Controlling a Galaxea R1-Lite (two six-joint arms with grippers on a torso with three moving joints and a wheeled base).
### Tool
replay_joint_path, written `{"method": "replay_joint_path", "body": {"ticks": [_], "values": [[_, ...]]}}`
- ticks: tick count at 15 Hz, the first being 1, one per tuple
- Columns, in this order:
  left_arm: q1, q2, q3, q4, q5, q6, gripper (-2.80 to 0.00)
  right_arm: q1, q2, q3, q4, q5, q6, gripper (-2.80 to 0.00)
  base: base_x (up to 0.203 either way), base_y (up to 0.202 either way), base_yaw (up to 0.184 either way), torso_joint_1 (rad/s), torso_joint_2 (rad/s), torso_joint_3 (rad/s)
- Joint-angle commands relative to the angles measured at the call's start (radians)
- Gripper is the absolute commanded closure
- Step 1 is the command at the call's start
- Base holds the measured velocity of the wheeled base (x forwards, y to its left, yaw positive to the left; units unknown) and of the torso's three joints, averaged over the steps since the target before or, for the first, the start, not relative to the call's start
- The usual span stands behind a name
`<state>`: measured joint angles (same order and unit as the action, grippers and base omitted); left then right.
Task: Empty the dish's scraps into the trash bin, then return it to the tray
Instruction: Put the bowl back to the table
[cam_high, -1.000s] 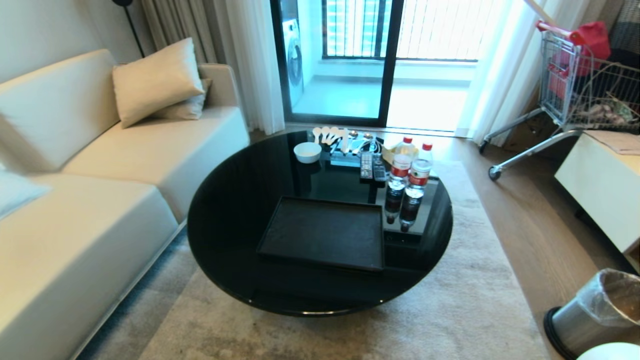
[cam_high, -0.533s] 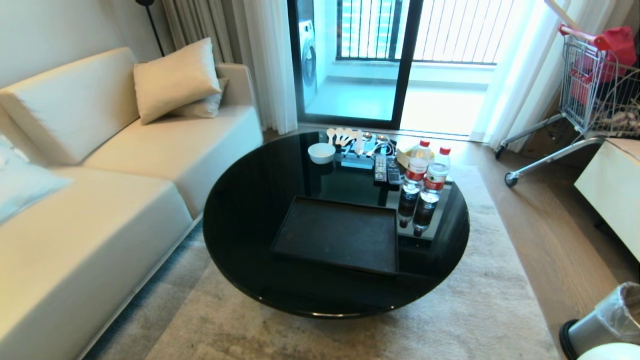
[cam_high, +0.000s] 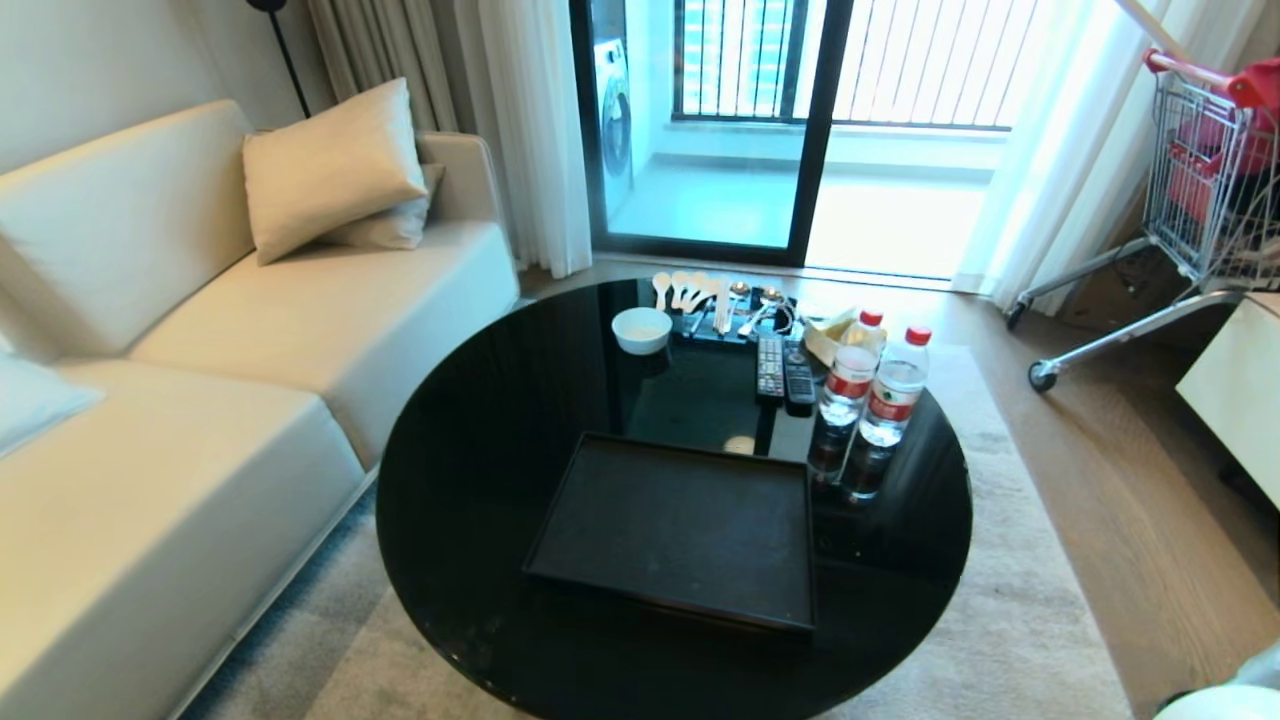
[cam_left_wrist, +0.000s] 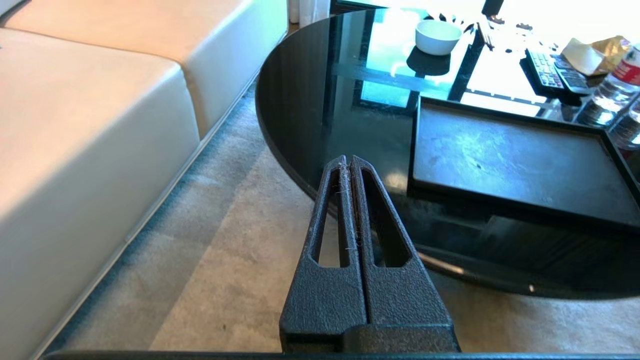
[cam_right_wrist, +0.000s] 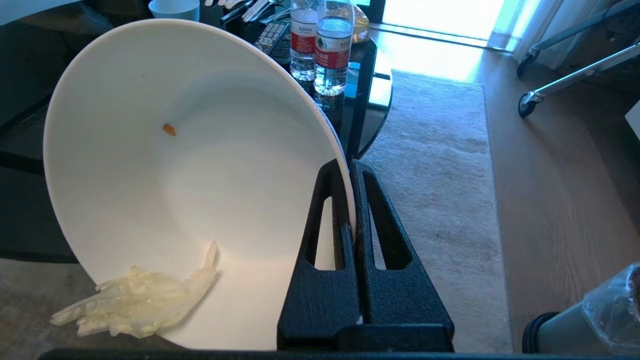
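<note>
With the dish pinched by its rim in the closed fingers of the right gripper and tilted, the scraps clinging at its lip could be dropped on the rug before the trash bin is reached, while the left gripper hangs shut and empty.

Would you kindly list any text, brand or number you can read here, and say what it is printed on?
None can be read.
Two water bottles: red-and-white labels carry print, too small to read.
Two remote controls: button markings too small.
White dish, tray: no print.
</note>
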<state>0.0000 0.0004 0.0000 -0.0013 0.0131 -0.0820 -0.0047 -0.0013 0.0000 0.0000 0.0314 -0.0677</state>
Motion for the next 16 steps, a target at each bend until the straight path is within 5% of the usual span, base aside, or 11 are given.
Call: {"method": "replay_joint_path", "body": {"ticks": [1, 5, 8, 16], "values": [[0.000, 0.000, 0.000, 0.000, 0.001, -0.001, 0.00, 0.000, 0.001, 0.000, 0.000, 0.001, 0.000, 0.00, 0.187, 0.000, 0.000, -0.002, 0.00, 0.007], [0.000, 0.000, 0.000, -0.002, 0.001, -0.002, 0.00, 0.001, 0.001, -0.005, 0.005, 0.013, -0.035, 0.00, 0.119, 0.000, 0.000, 0.005, 0.00, 0.001], [0.000, 0.000, 0.000, 0.000, 0.001, -0.002, 0.00, 0.003, 0.074, -0.097, 0.029, 0.095, -0.086, 0.00, 0.000, 0.000, 0.000, 0.000, 0.00, 0.000], [0.000, 0.000, 0.000, -0.002, 0.001, -0.002, 0.00, 0.027, 0.833, -0.449, -0.155, 0.217, -0.160, 0.00, 0.000, 0.000, 0.000, 0.000, 0.00, 0.000]]}}
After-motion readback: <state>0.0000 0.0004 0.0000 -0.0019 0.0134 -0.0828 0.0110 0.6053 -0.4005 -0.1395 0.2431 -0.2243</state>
